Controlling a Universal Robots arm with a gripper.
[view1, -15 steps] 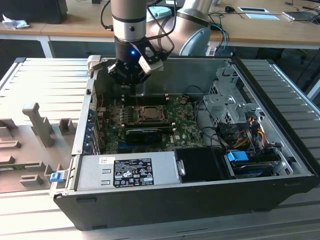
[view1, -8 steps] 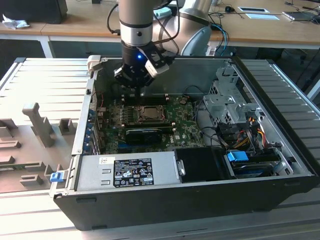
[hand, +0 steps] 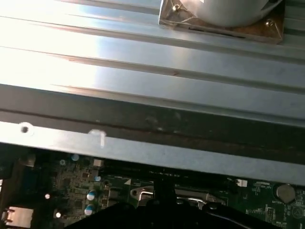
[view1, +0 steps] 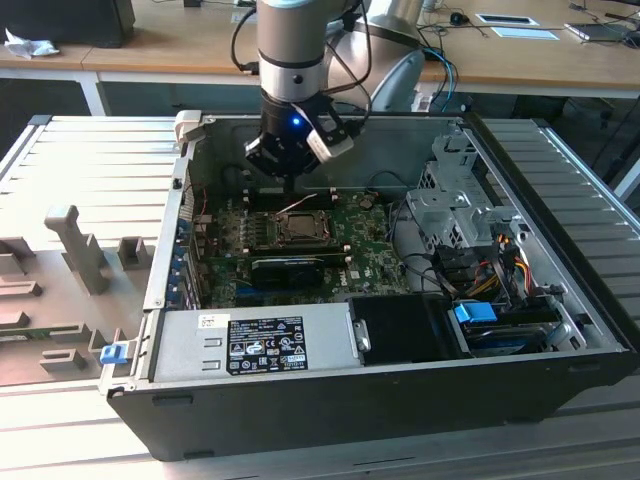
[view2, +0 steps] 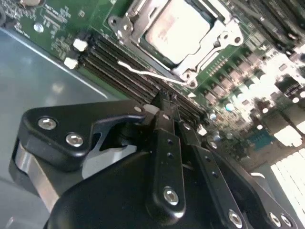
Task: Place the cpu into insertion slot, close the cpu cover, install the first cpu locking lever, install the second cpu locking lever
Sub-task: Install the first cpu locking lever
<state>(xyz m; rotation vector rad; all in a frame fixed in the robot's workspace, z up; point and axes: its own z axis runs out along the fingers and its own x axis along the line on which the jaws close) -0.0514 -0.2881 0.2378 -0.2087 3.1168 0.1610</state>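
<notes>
The black gripper (view1: 290, 183) hangs inside the open dark computer case (view1: 330, 400), just above the green motherboard (view1: 365, 235) and beside the back edge of the socket in the exterior view. In the second wrist view its slim black fingers (view2: 167, 143) lie pressed together with no gap and nothing between them, their tips over the black ribbed memory slots (view2: 121, 67) next to the socket.

The pale silvery-grey square cpu (view2: 178, 28) sits flat in the square dark insertion slot with its silvery metal rim (view1: 297, 228). The thin silvery-grey frame plate of the cpu cover (view2: 143, 21) lies down around the chip — the metal face shows through its square middle opening. A thin bright wire lever (view2: 152, 74) sticks out at an angle from the socket's corner, over the memory slots (it is not latched).

In the exterior view a grey power supply box (view1: 250, 345) fills the case's front, and coloured cables (view1: 500, 270) bunch at the exterior view's right. The case rests on a ribbed grey metal desk (view1: 90, 165).
</notes>
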